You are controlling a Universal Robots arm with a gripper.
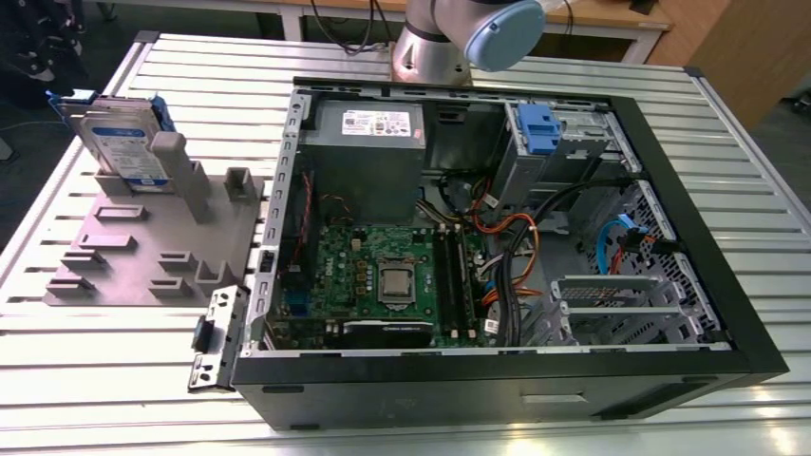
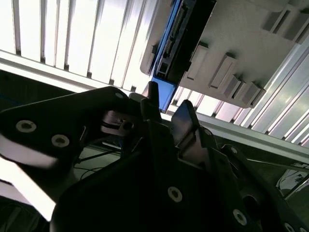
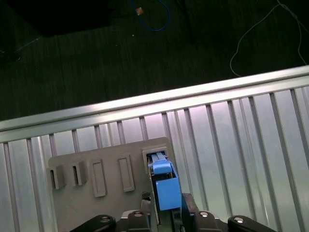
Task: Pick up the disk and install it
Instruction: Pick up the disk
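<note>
Exterior view: disk (image 1: 121, 142) stands on edge in grey fixture (image 1: 140, 252), near worktop (image 1: 165, 57) edge on the exterior view's left, beside open computer case (image 1: 709, 285). Second wrist view: pincer (image 2: 169, 108) part open, fingers slightly apart. First wrist view: disk's blue end (image 3: 164, 186) shows between them.

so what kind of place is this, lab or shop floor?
Probably a robotics lab or test bench. A slatted aluminium table carries an open desktop computer case. A grey fixture plate beside it holds the disk upright. Wooden desks stand behind.
</note>
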